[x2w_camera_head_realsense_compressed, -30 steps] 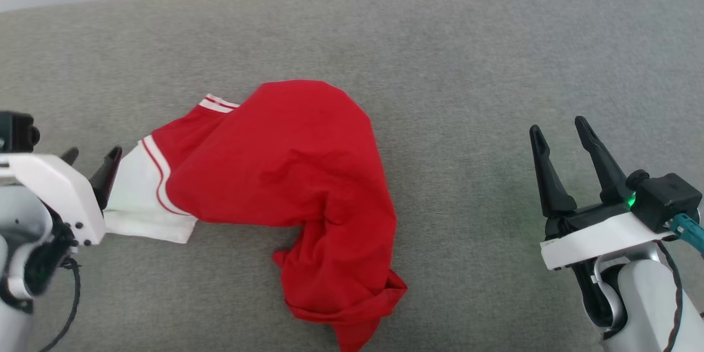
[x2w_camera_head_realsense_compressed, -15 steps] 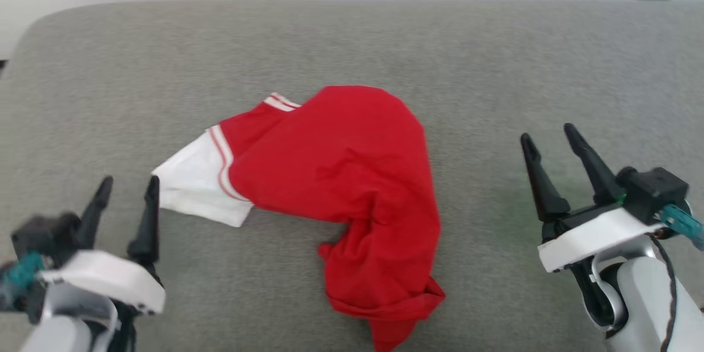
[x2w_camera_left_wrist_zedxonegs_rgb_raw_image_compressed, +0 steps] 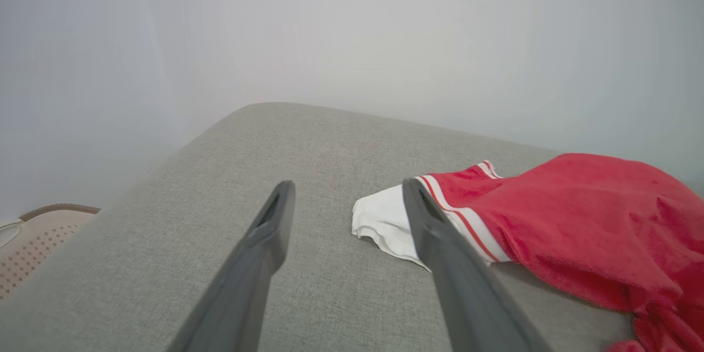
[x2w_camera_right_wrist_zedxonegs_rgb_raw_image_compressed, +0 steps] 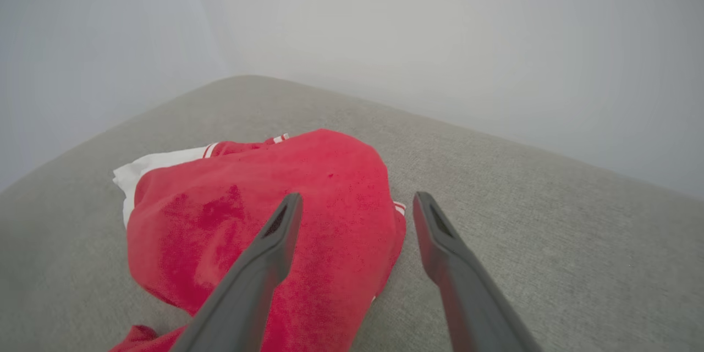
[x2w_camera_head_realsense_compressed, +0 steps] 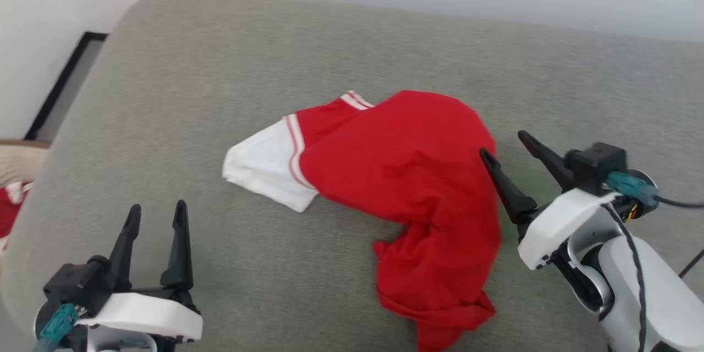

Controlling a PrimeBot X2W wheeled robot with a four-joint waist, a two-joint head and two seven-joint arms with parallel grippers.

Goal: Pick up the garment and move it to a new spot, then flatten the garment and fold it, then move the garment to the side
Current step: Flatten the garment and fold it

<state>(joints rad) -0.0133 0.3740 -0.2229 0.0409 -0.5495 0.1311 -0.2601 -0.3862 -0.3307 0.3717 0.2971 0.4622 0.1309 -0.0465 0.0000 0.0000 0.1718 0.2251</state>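
In the head view, the garment lies crumpled on a grey cushion. Its white sleeve is spread at its left end, and the red body is heaped, with a twisted tail trailing toward the robot. The left end effector sits well apart from the garment, off the sleeve end and nearer the robot, its 2 fingers spread and empty. The right end effector is just beside the garment's right edge, also spread and holding nothing. 1 fingertip overlaps the red cloth, but I cannot tell if it touches.

In the left wrist view, the left end effector is wide open and aimed just left of the sleeve. The garment lies to the right of the line it points along. A beige basket sits far to the garment's left, off the cushion.

In the right wrist view, the right end effector hangs open over the garment, its right edge lying between the fingers.

The step in hand looks like the first pickup. To do it well, the right fingers should drop onto that edge and pinch a firm fold rather than skim the top layer. The left should swing right and close on the sleeve hem. Lifting both ends together should keep the bunched tail from dragging.
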